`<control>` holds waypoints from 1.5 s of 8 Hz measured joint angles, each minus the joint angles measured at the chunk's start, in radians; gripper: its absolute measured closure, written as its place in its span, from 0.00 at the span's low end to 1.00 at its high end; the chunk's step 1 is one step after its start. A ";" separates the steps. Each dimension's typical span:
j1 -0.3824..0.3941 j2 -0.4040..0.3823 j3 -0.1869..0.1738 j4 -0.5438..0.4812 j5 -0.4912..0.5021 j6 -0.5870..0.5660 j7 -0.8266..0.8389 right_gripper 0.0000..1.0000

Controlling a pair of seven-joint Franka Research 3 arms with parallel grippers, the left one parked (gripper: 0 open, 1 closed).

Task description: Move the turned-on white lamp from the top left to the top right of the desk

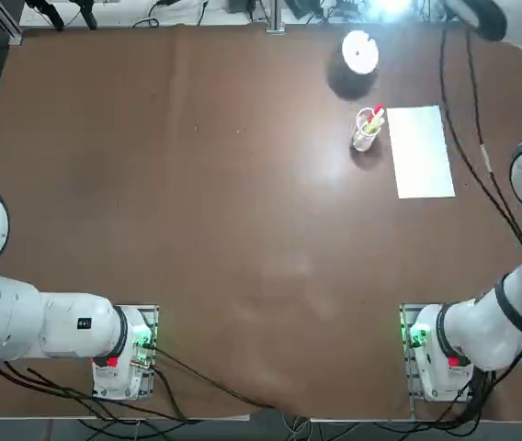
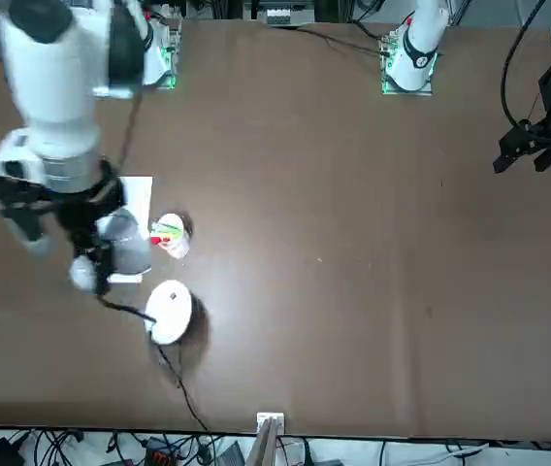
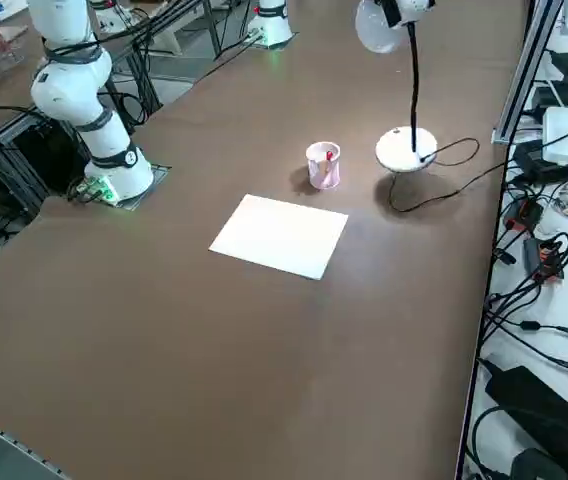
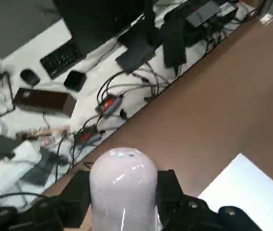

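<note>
R. gripper [image 4: 123,188]: closed on lamp head [image 4: 123,166], one finger each side.
Lamp, wht, qty 1: in grip; neck [image 3: 414,90] approx. upright below head. Round base [image 1: 359,52] at far side of desk [image 1: 197,184], R of ctr; shadow offset, prob. lifted, contact n/c.
Coming move: carry R. to far R. corner, then lower base flat; R. arm nearer. Cord [image 3: 446,197] trails to far edge, may drag.
Pen cup [image 1: 366,130]: nearer bases than lamp base.
Paper [image 1: 421,152]: just R. of cup.
Brands/labels/writing: none legible.
</note>
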 joint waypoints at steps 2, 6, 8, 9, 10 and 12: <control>-0.158 -0.017 0.000 0.003 0.023 -0.010 -0.195 0.27; -0.370 -0.001 0.001 -0.081 0.121 -0.019 -0.713 0.27; -0.403 0.004 0.002 -0.157 0.128 -0.016 -0.747 0.27; -0.419 0.006 0.002 -0.184 0.128 0.018 -0.747 0.27; -0.429 0.007 0.002 -0.194 0.128 0.059 -0.747 0.27; -0.441 0.010 0.003 -0.199 0.129 0.172 -0.738 0.27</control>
